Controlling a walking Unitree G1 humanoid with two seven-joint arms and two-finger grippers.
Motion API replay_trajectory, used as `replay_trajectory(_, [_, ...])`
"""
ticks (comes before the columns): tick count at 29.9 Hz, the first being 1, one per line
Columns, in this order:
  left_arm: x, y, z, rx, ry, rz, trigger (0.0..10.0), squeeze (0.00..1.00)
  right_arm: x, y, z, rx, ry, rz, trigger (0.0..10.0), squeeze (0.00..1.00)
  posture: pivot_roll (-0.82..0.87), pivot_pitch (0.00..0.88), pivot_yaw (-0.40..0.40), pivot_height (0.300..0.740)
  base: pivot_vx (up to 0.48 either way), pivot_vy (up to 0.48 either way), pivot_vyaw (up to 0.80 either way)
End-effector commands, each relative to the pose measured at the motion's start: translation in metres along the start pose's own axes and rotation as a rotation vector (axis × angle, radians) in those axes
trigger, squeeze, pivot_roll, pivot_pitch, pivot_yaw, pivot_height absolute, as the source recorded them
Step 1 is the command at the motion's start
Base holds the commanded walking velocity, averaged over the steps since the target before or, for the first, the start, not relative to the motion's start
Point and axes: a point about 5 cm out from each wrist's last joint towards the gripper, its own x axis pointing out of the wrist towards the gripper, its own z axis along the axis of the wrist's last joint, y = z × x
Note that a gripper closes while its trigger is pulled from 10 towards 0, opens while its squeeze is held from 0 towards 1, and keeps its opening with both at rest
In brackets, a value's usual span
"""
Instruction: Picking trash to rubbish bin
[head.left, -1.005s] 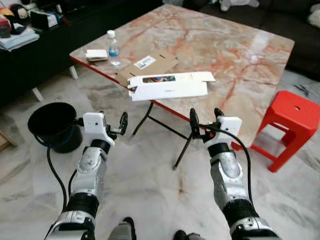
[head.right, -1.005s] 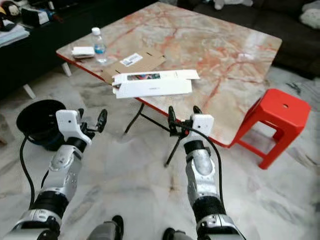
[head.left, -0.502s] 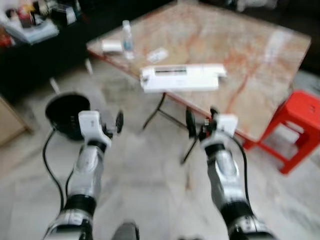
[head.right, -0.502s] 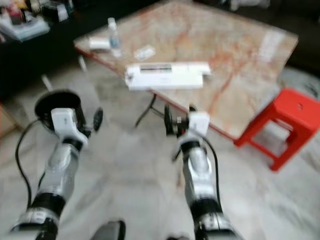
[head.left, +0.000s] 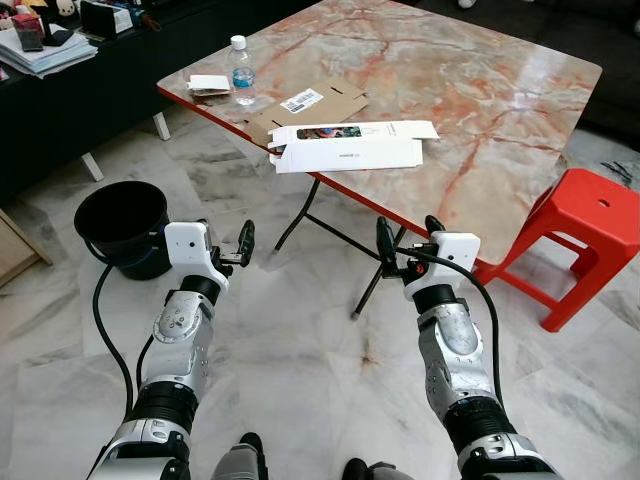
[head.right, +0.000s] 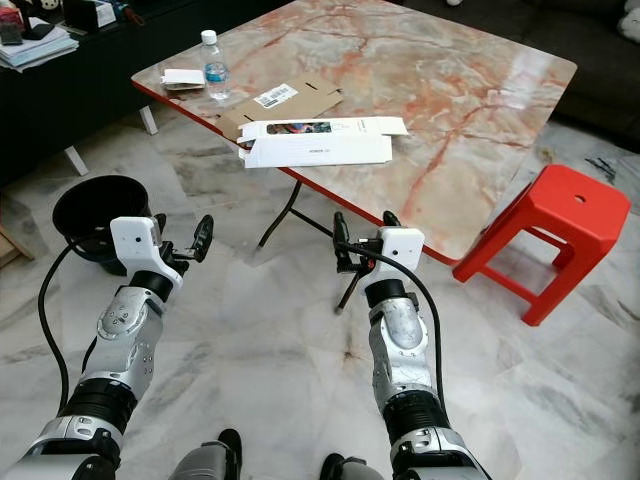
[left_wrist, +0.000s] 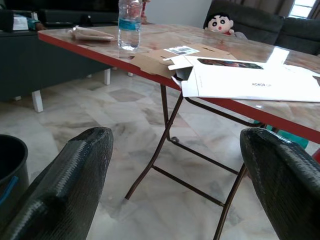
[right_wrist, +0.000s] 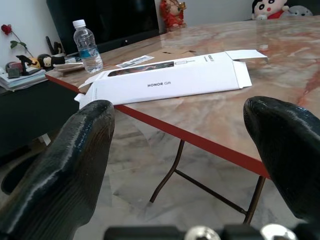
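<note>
Here, both hands, left hand (head.left: 222, 247) and right hand (head.left: 405, 243), open before the white box (head.left: 345, 155).

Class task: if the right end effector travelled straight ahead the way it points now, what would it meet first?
Probably the red table edge, just below the white box. The right end effector is open, level with that edge in its wrist view. Depth is uncertain; slightly lower, it would pass underneath toward the table legs.

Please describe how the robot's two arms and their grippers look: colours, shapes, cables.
Both arms are jointed silver metal with black rings at the joints. Each wrist carries a white boxy housing, and a black cable runs from it along the arm. The left gripper and the right gripper each have two long black fingers with rounded tips and a woven, textured surface.
</note>
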Motion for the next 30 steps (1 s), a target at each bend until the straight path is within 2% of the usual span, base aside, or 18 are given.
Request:
replay_trajectory(1, [0.002, -0.003, 0.0015, 0.004, -0.002, -0.012, 10.0, 0.0, -0.0014, -0.0015, -0.0011, 0.006, 0.006, -0.006, 10.0, 0.0, 0.15, 0.165, -0.075, 0.74, 0.0, 0.0, 0.0])
replay_trajectory(18, [0.0023, 0.0001, 0.0045, 0.023, -0.021, 0.015, 10.0, 0.0, -0.0009, 0.0, -0.0011, 0.005, 0.006, 0.002, 10.0, 0.0, 0.15, 0.165, -0.077, 0.74, 0.0, 0.0, 0.0])
replay_trajectory(22, [0.0024, -0.0045, 0.0032, 0.026, -0.019, 0.007, 10.0, 0.0, -0.0005, 0.0006, -0.0008, 0.003, 0.006, 0.005, 10.0, 0.0, 0.15, 0.165, -0.077, 0.74, 0.254, 0.0, 0.0])
replay_trajectory(30, [0.0026, -0.0044, 0.0034, 0.027, -0.018, 0.007, 10.0, 0.0, -0.0007, 0.0013, -0.0013, -0.008, 0.008, 0.011, 10.0, 0.0, 0.15, 0.163, -0.076, 0.74, 0.297, 0.0, 0.0])
